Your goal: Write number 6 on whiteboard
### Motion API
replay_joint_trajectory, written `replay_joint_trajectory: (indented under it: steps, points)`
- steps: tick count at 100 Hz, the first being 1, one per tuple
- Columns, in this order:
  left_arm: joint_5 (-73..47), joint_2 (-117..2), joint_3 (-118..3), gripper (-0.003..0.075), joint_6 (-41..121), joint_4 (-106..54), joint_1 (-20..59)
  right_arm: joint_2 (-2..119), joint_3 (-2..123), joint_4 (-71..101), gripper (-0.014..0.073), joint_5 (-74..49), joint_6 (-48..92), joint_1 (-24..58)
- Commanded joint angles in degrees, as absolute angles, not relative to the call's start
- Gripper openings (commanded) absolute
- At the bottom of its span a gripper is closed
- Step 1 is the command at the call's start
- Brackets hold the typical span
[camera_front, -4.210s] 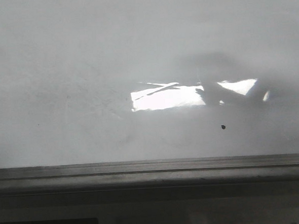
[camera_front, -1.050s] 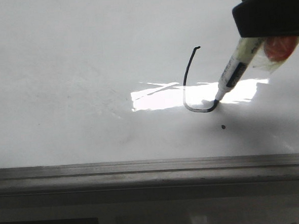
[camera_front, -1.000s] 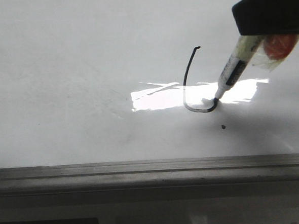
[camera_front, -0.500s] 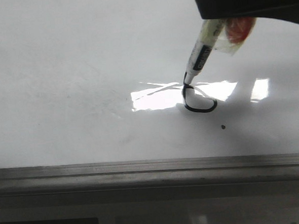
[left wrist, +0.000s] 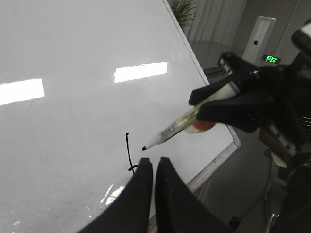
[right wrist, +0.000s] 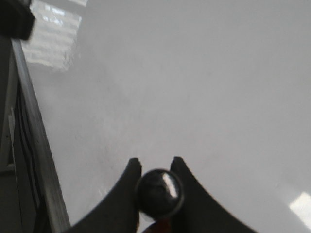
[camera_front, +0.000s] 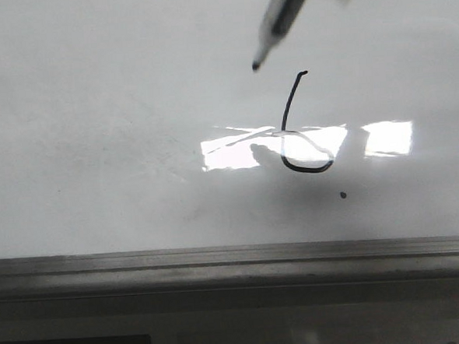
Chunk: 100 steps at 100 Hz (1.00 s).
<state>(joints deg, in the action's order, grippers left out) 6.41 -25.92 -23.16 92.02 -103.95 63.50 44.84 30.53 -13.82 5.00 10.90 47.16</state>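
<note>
Just lifted the marker pen (camera_front: 277, 25) pinched in my right gripper (right wrist: 155, 165) off the whiteboard (camera_front: 93, 110); the number 6 (camera_front: 301, 129) looks finished below its tip. Left gripper (left wrist: 149, 167) pressed together, empty.

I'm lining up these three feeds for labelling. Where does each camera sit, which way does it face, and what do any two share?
Front view: ahead of the robot, facing the whiteboard with the number 6; only the marker pen tip enters.
Left wrist view: on the left arm, over the closed left gripper, towards the right gripper holding the pen.
Right wrist view: behind the right gripper, down the pen's end.
Front and left wrist views share the 6 and the pen.
</note>
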Motion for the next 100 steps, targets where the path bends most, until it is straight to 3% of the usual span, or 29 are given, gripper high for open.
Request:
replay_joint_trajectory:
  steps: [1,9,22,29,66,100]
  points:
    - [3.3,-27.4,-24.8,-0.0008,92.0,-103.2,63.9,41.8,35.3,-13.9,-0.0044,2.5,11.5,50.3]
    - [0.0,-30.3,-25.0,0.0071,92.0,-102.2,63.9,41.2,37.8,-12.0,-0.0044,-5.3,11.5,53.2]
    - [-9.6,-39.7,-26.7,0.0351,92.0,-98.2,63.9,41.2,40.5,-7.7,-0.0044,-11.6,11.5,56.7]
    - [-14.8,-45.6,-28.7,0.0439,92.0,-95.7,63.9,41.2,40.5,-5.7,-0.0046,-11.9,11.5,57.9]
    - [-29.0,-63.7,-39.1,0.0439,93.3,-91.5,63.9,41.2,40.5,4.9,-0.0046,-19.8,11.5,62.3]
    - [-29.0,-64.7,-39.9,0.0439,93.3,-89.9,63.9,41.2,40.5,4.0,-0.0046,-22.5,11.5,62.5]
